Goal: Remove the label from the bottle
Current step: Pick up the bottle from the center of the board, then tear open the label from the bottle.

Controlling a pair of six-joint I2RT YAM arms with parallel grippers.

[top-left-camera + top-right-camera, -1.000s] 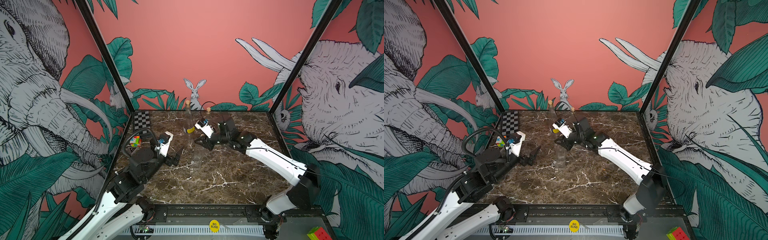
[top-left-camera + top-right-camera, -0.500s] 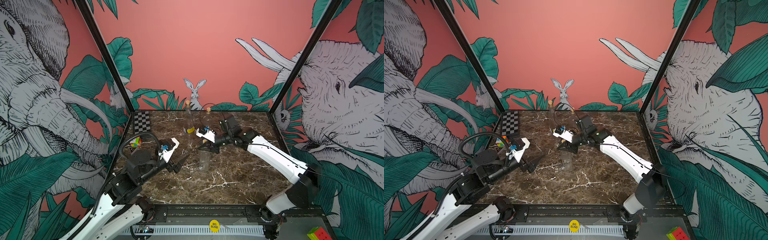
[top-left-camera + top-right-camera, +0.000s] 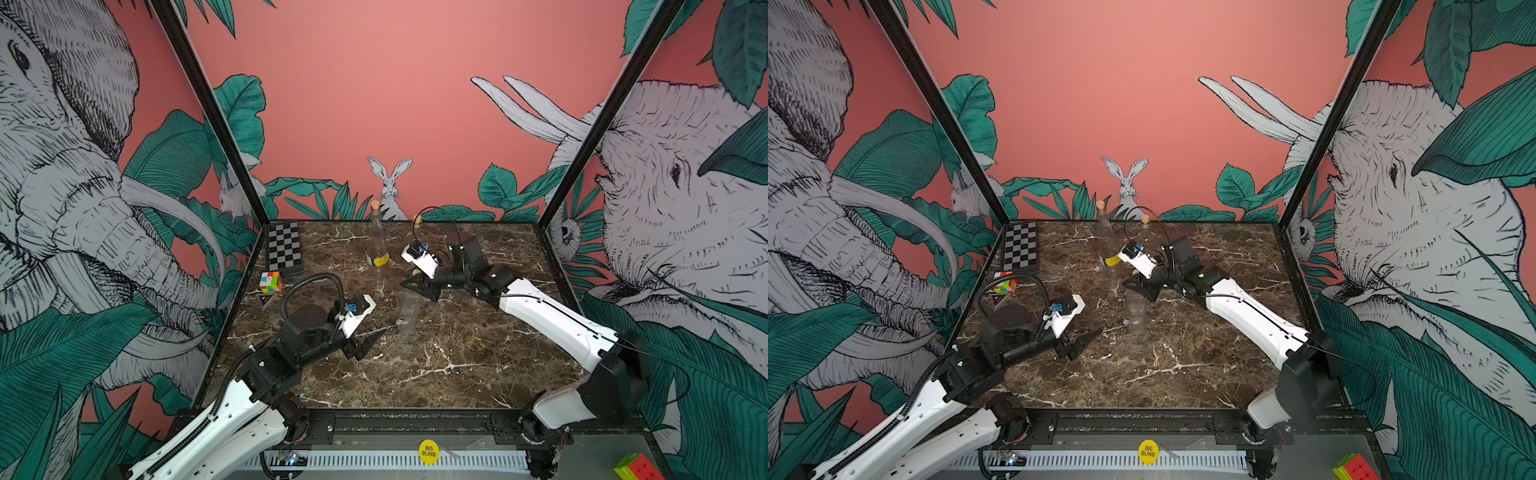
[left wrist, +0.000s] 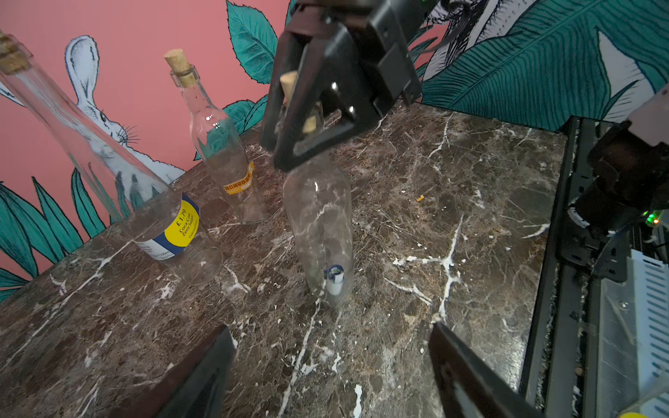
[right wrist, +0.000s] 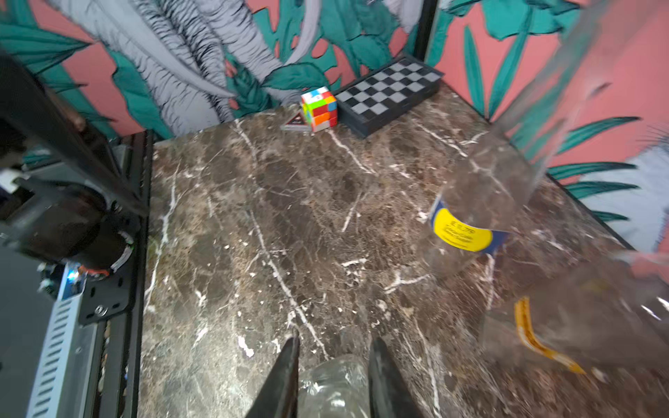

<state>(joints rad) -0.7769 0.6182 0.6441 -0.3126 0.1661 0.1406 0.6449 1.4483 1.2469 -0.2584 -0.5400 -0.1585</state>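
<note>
Dark marbled desk (image 3: pixel 457 374) carries everything else, and over its middle hangs the bottle (image 4: pixel 318 217) I am working on: clear, upright, held up off the desk by my right end effector. Its glass looks bare except for a small curled blue-and-white label scrap (image 4: pixel 333 278) low at the foot, on the side facing my left arm. I cannot tell whether that scrap clings to the glass or lies loose against it. My right end effector (image 5: pixel 335 356) is pinched on the bottle's neck from above, one finger on each side, steadying it. My left end effector (image 4: pixel 330 327) hangs high over the desk near the bottle without touching it. Its fingers are spread wide and aimed at the foot, with the scrap roughly centred between them. I judge the peel to be nearly through, and this last bit of label is the step in hand. As I read it, the next move calls for easing the left arm forward and down until the spread fingers straddle the curl. They should close on paper alone, not on glass, then draw away while the right holds firm so the bottle neither tips nor slides. Farther back stand two corked bottles, a yellow-labelled bottle (image 4: pixel 159 217) and an orange-labelled bottle (image 4: pixel 224 155), both apart from the work. A colour cube (image 3: pixel 271 282) and a chessboard (image 3: pixel 284 248) sit at the far left corner.
</note>
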